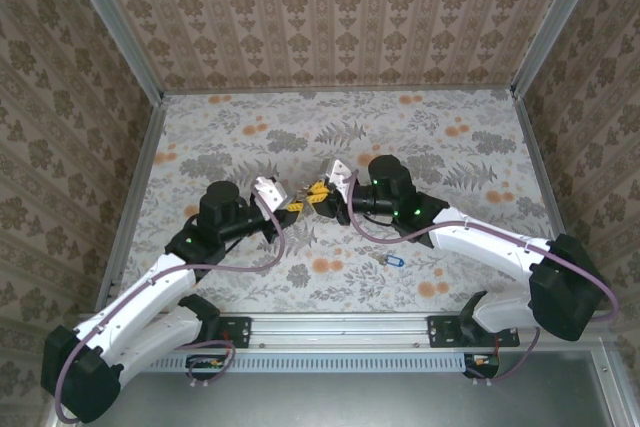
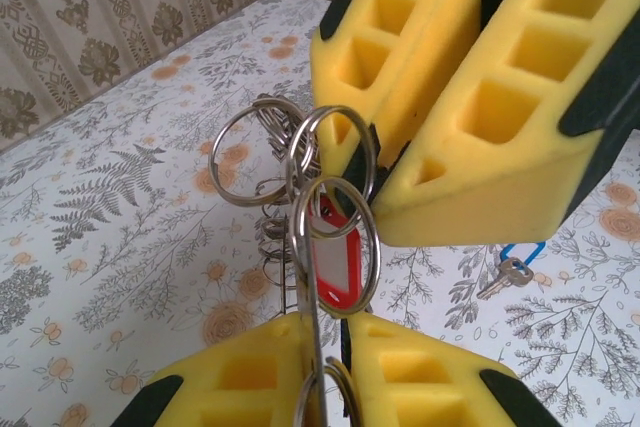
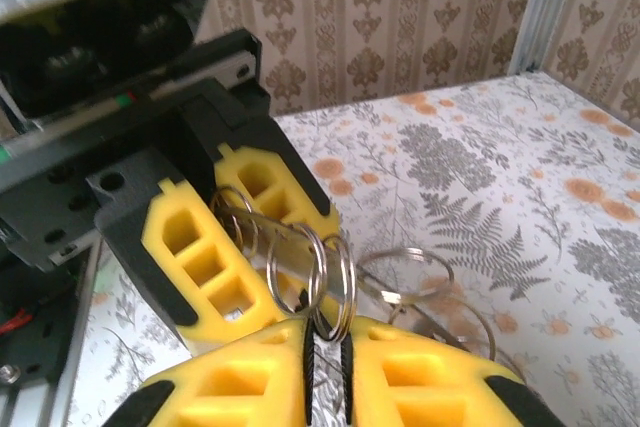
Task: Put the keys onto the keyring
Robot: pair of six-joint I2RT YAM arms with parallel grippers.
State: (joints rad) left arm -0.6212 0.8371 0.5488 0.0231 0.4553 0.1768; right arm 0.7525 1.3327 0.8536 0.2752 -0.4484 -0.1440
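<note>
- Reaching in from the left of the floral-patterned desk [image 1: 450, 147], the left end effector [image 1: 291, 205] hangs over the desk's middle. Its yellow foam pads [image 2: 250, 367] are nearly together, clamped on a thin metal band of the keyring.
- That narrow grip looks meant as an anchor. It holds the ring upright and off the desk, so its loop faces the other arm.
- Between the two arms is the keyring [image 2: 303, 162], a linked bunch of silver metal split rings. It is in the air, not lying down, and is held by the left end effector only.
- A red plastic tag with a white label window [image 2: 335, 262] hangs inside the largest loop, so one piece appears to be threaded already. I cannot tell whether a key blade sits behind it.
- On the right, the right end effector [image 3: 325, 335] is nearly closed. Its yellow pads [image 3: 420, 367] are about to pinch two or three ring bands edge-on, just opposite the left one's tips.
- Holding the ring at two close spots would probably let the arms pry a coil apart or turn it to feed a key along.
- Further right, toward the near edge, a small metal key with a blue plastic loop [image 1: 392, 261] lies flat on the desk. It is well apart from both arms and not yet on the ring.
- One end effector would have to move away to fetch it.
</note>
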